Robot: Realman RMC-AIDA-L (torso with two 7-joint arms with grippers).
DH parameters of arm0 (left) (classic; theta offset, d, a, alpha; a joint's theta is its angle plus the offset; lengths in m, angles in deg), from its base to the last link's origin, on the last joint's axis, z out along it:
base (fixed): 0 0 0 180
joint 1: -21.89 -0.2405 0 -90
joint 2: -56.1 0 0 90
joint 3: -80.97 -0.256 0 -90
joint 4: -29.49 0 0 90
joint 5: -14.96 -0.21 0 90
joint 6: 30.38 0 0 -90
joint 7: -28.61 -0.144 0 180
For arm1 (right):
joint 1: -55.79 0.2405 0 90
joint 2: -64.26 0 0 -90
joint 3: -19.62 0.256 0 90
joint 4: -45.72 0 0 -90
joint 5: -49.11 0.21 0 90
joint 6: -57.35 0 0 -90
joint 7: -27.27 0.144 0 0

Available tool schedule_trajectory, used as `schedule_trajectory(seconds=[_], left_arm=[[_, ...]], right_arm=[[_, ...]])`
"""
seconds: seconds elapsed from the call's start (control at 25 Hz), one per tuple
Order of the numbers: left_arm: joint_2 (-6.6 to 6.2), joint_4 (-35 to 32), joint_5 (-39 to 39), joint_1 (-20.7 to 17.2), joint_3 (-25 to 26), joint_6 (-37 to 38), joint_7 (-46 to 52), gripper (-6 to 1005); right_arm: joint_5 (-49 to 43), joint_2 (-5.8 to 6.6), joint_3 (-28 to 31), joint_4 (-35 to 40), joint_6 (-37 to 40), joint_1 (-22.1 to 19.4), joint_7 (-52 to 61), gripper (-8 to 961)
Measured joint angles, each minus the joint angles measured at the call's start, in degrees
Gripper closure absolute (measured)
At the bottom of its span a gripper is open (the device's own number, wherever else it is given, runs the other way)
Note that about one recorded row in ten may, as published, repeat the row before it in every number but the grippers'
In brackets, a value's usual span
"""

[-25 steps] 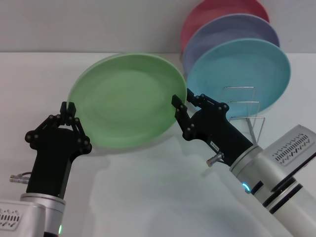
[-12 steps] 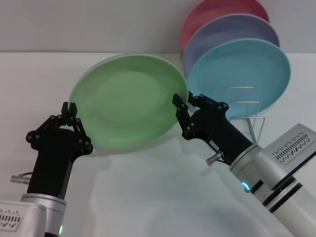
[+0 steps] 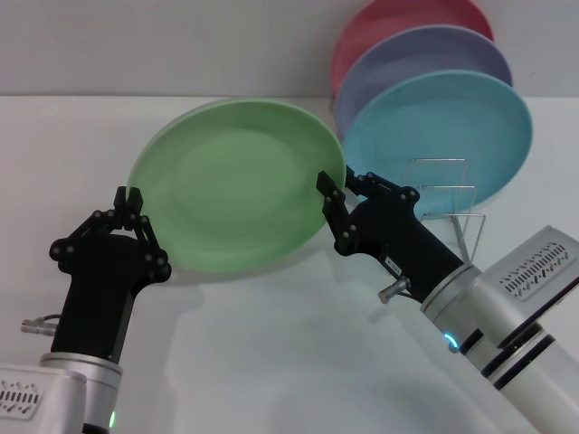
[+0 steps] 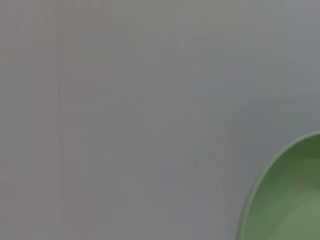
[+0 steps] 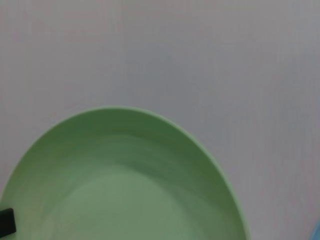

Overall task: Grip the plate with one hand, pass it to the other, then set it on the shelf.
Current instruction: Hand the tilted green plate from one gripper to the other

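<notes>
no readable text, labels, brands or numbers anywhere

The light is bright and even, and I see no hard glare anywhere. Under the green plate (image 3: 237,183), between my left pincer (image 3: 129,201) and my right pincer (image 3: 336,194), a soft pale shadow lies on the white table (image 3: 271,353); its edge is not sharp, so the light seems to come from above and is diffuse. My head view is clear in the middle. My two wrist views are soft and out of focus: the plate rim (image 4: 250,200) looks hazy in the left one, and in the right one the plate surface (image 5: 120,185) is smooth with blurred reflections.
</notes>
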State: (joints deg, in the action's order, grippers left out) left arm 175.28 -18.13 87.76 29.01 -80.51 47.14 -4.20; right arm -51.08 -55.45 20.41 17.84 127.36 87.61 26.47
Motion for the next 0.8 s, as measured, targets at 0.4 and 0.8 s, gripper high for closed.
schedule_trajectory(seconds=[0.4,0.8], left_arm=[[0.00,0.3,0.1,0.0,0.2,-0.3,0.5,964],[0.00,0.9,0.1,0.2,0.3,-0.6,1.3,963]], right_arm=[[0.0,0.00,0.0,0.1,-0.5,0.0,0.0,748],[0.0,0.00,0.0,0.4,-0.6,-0.2,0.0,749]])
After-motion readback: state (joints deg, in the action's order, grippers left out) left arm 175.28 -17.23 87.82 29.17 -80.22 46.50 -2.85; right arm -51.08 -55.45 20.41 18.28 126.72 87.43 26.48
